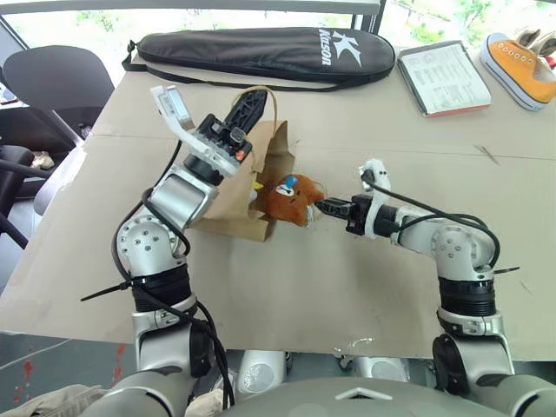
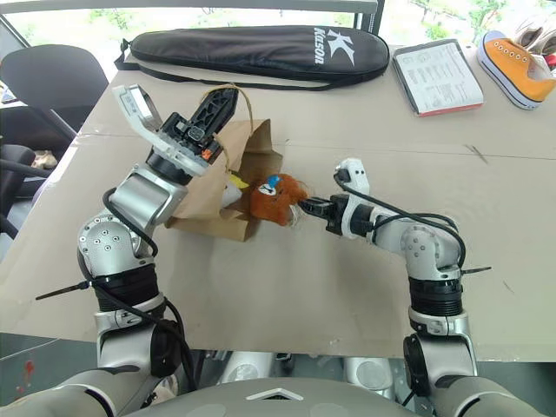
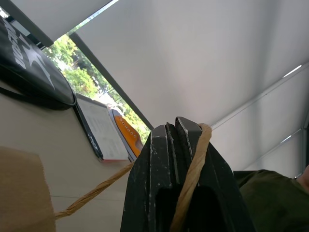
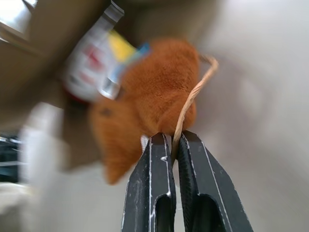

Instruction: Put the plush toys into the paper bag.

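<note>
Paper bag (image 1: pixel 248 187) lies on its side on the table (image 1: pixel 347 278), mouth facing my right arm. The orange-brown plush (image 1: pixel 291 200) sits right in the mouth (white toy (image 2: pixel 233 193) tucked behind it). My left gripper (image 1: pixel 248 109) is clenched on one twine handle (image 3: pixel 193 174); right gripper (image 1: pixel 323 207) pinches the other handle (image 4: pixel 193 99), against the plush.

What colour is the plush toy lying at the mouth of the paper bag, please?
Orange-brown plush toy, clearest in the right wrist view.
</note>
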You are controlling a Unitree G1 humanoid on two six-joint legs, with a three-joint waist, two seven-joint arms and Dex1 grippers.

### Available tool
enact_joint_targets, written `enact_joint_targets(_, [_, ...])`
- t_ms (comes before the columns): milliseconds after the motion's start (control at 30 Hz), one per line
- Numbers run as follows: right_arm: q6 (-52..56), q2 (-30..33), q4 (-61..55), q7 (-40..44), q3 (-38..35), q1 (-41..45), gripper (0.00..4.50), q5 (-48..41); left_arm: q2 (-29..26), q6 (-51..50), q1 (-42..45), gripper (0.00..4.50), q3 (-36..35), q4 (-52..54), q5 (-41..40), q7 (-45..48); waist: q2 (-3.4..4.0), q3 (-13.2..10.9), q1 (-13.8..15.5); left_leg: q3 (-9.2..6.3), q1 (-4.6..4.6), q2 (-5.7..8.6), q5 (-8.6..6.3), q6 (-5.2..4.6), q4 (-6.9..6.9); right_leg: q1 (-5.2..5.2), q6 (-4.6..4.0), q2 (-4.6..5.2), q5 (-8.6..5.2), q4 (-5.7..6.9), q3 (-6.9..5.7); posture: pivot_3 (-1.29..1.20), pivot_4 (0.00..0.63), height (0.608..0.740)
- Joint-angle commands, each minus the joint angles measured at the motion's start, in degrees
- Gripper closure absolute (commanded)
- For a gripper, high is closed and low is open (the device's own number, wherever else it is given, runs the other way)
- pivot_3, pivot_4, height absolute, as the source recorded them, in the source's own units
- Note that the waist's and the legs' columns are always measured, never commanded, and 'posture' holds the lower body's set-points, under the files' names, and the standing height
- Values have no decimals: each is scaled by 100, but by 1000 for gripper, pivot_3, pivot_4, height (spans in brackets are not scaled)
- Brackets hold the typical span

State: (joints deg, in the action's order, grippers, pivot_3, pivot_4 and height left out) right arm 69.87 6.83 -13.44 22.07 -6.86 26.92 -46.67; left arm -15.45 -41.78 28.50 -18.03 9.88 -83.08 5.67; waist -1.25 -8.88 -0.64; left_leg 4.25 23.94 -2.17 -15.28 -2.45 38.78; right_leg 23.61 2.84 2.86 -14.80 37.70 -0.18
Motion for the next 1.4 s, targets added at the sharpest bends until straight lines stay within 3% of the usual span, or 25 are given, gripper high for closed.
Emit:
enact_joint_targets(33, [241, -104, -655, -146, -429, 458, 4432, -840, -8, 115, 46, 4500, -113, 123, -13, 118, 0, 0, -2, 0, 0, 0, 0, 0, 0, 0, 0, 0, 0, 0, 0, 0, 150, 740])
enact_joint_targets(333, [498, 191, -885, -1530, -1201, 1930, 4432, -2599, 99, 292, 400, 4500, -240, -148, -114, 151, 0, 0, 5, -2, 3, 3, 0, -1, 0, 1, 0, 5, 0, 0, -5, 0, 150, 740])
enact_joint_targets(667, [17, 1460, -681, -2406, -1540, 2032, 4432, -3898, -112, 387, 600, 4500, -642, -833, 28, 301, -1, -1, -3, 1, 5, 2, 0, -2, 0, 2, 0, 5, 0, -3, -4, 0, 150, 740])
enact_joint_targets(833, [-662, 2057, -642, -2908, -1668, 2244, 4432, -4789, -373, 322, 1418, 4500, -702, -1311, 96, 294, -12, -10, 6, 0, 13, 3, -2, -5, 0, 5, 1, 5, 0, -8, -6, 0, 150, 740])
enact_joint_targets(1000, [-1164, 2340, -667, -3325, -1290, 2422, 4432, -5255, -725, -142, 1916, 4500, -77, -1635, 922, 595, -12, -10, -3, -1, 19, 2, -1, -4, 1, 10, 2, 3, 0, -10, -6, 0, 150, 740])
enact_joint_targets(1200, [-1501, 2647, -780, -3569, -992, 2292, 4432, -5366, -868, -406, 2336, 4500, 45, -2050, 1405, 791, -11, -11, -12, 2, 32, -2, 0, -3, 1, 24, 2, 5, 0, -9, -4, 0, 150, 740])
enact_joint_targets(1300, [-1592, 2737, -940, -3883, -771, 1992, 4432, -5341, -1327, -546, 2962, 4500, 1054, -2656, 2549, 1922, -17, -14, 11, -1, 38, -3, 1, -2, 1, 28, 1, 3, 0, -8, -9, 0, 150, 740])
enact_joint_targets(1400, [-1563, 2873, -1077, -3695, -542, 1713, 4432, -4979, -1508, -57, 3346, 4500, 1818, -3414, 3664, 2935, -16, -14, 31, -10, 58, 2, 1, -2, 10, 35, 2, 2, 0, -10, -22, 0, 150, 740])
